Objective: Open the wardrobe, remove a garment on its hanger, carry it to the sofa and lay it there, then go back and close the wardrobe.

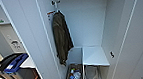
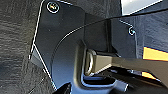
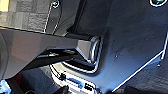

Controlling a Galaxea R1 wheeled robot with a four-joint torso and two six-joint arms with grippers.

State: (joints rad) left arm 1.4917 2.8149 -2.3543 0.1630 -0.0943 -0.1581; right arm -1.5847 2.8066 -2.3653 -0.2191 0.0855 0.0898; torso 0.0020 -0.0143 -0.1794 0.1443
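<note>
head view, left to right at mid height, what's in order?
Blue-lidded bin → open left wardrobe door → hanging olive-brown jacket → white shelf inside the wardrobe → open right door.

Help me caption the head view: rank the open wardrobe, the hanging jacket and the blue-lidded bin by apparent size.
1. Wardrobe, by far the largest.
2. Olive-brown jacket.
3. Blue-lidded bin, close to the jacket in apparent size and cut off by the door, so that order is unsure.
</note>
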